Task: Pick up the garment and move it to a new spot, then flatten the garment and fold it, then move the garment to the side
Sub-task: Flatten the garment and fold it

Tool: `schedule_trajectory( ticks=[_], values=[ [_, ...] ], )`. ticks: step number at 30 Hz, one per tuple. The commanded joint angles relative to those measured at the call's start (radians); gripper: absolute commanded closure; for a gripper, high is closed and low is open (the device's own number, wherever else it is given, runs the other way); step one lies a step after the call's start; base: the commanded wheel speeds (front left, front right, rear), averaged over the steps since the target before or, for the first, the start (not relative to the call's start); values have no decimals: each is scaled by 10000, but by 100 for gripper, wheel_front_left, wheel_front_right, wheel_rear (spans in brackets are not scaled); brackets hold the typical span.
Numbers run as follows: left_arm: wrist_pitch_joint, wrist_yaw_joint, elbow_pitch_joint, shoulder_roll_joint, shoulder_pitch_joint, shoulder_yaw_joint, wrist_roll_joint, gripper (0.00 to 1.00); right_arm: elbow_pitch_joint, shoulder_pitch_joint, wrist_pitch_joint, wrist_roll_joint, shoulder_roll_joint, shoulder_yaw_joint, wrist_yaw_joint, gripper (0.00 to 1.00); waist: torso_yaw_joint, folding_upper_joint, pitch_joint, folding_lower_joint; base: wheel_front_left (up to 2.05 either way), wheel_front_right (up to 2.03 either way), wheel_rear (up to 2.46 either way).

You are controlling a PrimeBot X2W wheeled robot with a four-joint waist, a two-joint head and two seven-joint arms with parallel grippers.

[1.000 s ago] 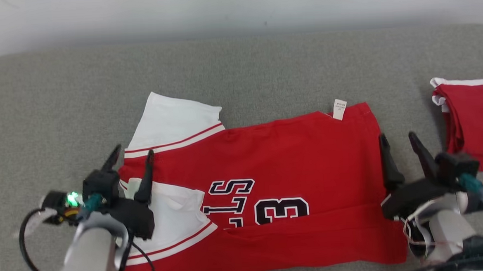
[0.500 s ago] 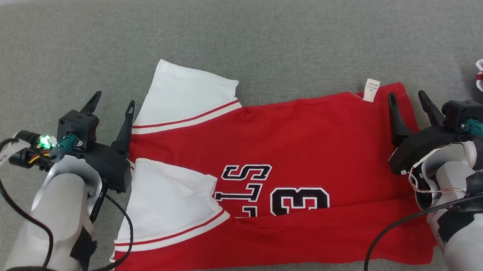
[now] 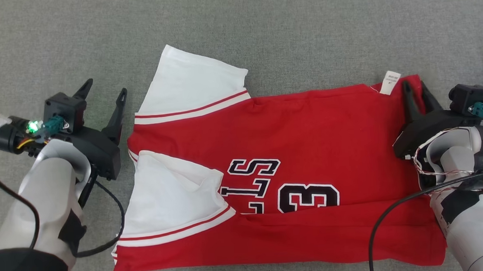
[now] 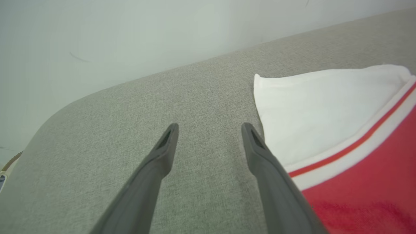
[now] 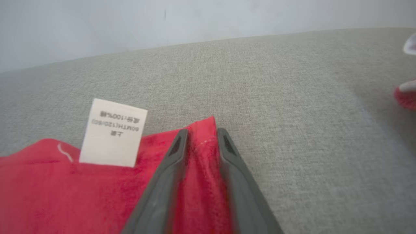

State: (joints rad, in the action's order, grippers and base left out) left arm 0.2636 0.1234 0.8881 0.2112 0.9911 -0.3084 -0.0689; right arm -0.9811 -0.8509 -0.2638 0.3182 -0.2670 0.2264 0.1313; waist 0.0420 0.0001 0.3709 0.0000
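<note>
The garment (image 3: 308,148), a red jersey with white sleeves, is laid crosswise at the middle of the grey padded surface (image 3: 260,27), its collar end towards the robot's left. The near long edge has been turned up as a folded band (image 3: 313,239) over the lower part of the black print, so a first lengthwise fold is judged to be done and the far long edge to be next. The near sleeve (image 3: 174,197) is folded in over the body, while the far sleeve (image 3: 197,84) is spread out on the surface.

The far hem corner, just beside the white care label (image 3: 391,82), is straddled by the right gripper (image 3: 414,86). In the right wrist view its jaws are seen standing narrow with a raised ridge of red cloth between them; whether that cloth is actually pinched cannot be told. This corner is presumably chosen because the far edge can be lifted by it.

The left gripper (image 3: 105,87) is held with its jaws wide apart and nothing between them, over bare surface just beside the far sleeve, probably so that the matching corner at the shoulder can be taken.

A second red and white cloth (image 5: 406,96) is glimpsed well apart at the robot's right.
</note>
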Motion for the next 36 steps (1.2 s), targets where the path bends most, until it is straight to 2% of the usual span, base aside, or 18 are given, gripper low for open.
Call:
schedule_trajectory(
  ticks=[1, 2, 3, 6, 9, 13, 17, 24, 29, 36],
  values=[
    [10, 48, 307, 63, 301, -274, -271, 0, -94, -10, 2, 120, 31, 95, -11, 78, -9, -1, 88, 0, 0, 0, 0],
    [3, 55, 434, 24, 405, -539, -478, 0, -90, -32, 2, 121, 51, 126, -11, 85, -25, -1, 122, 0, 0, 0, 0],
    [-14, 58, 560, 55, 556, -821, -616, 0, -73, -43, 4, 138, 58, 143, -11, 100, -36, -1, 145, 0, 0, 0, 0],
    [-334, 58, 724, 129, 980, -1789, -1606, 0, 27, -47, 4, 150, 91, 209, -11, 100, -97, -1, 237, 0, 0, 0, 0],
    [-804, 59, 511, 432, 1269, -3207, -2648, 0, 116, -75, 2, 142, 179, 301, -11, 100, -204, -1, 338, 0, 0, 0, 0],
    [-1495, 61, -59, 1115, 1728, -4868, -4113, 0, 318, -181, 4, 150, 374, 394, -11, 100, -425, -1, 533, 0, 0, 0, 0],
    [-1897, 61, -622, 1722, 2100, -6022, -5593, 0, 479, -288, 2, 180, 531, 486, -5, 100, -680, -1, 777, 0, 0, 0, 0],
    [-2420, 62, -1239, 2404, 2713, -7130, -7924, 0, 686, -429, 4, 261, 683, 647, -7, 100, -1139, -1, 1181, 0, 0, 0, 0],
    [-2617, 63, -1711, 2766, 3197, -7754, -9168, 0, 814, -506, 8, 311, 729, 742, -11, 100, -1378, -1, 1399, 0, 0, 0, 0],
    [-2584, 63, -1518, 3085, 3609, -8572, -9731, 0, 974, -475, 13, 269, 953, 811, -13, 100, -1670, -1, 1597, 0, 0, 0, 0]
  ],
)
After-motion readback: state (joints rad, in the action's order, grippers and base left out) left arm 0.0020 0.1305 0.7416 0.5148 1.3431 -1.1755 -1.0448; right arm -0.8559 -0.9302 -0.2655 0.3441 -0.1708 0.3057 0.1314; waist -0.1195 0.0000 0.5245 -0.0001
